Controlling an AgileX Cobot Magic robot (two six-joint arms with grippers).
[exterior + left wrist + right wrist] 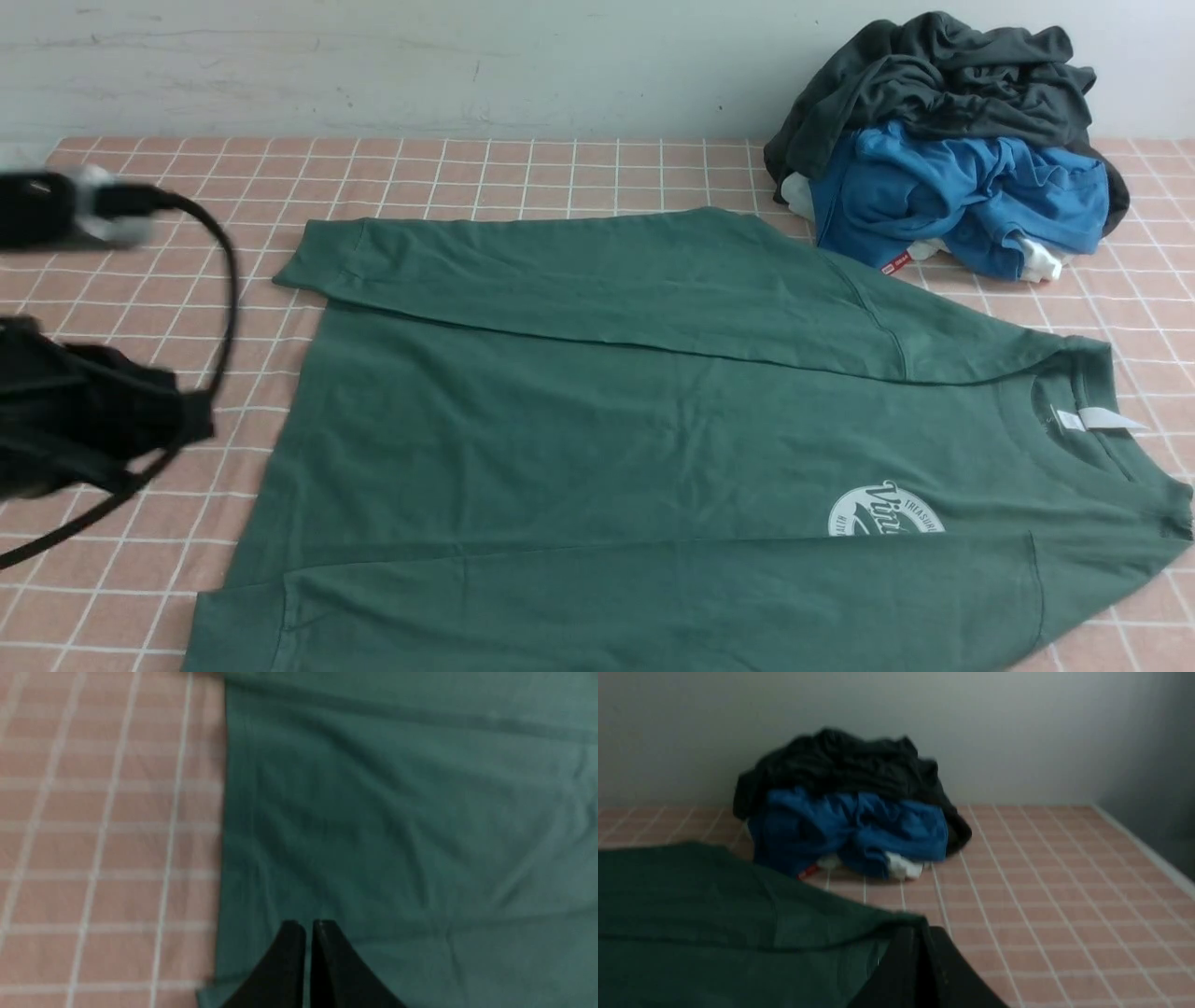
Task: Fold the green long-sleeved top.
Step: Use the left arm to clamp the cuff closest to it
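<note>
The green long-sleeved top (597,420) lies flat on the bench (560,173), which is covered by a pink cloth with white squares. Its neck points to the robot's right and its hem to the left. Both sleeves are laid over the body. The far one goes across the upper part, and the near one runs along the near edge and covers part of the white round logo (882,513). A white neck label (1102,418) shows inside the collar.

In the far right corner, against the wall (467,65), a dark grey garment (934,65) is heaped on a blue garment (962,187). This heap is near the top's shoulder.

The left arm (84,411) is at the left side of the bench, blurred, with a black cable (224,280) looping above it. The left gripper (308,928) is over the pink cloth close to the top's left edge. Its jaws are almost together (only a thin slit is between them), and nothing is seen in the slit.

The right gripper (922,947) is closed and is in the air, well above the top. No cloth is pinched in it.
</note>
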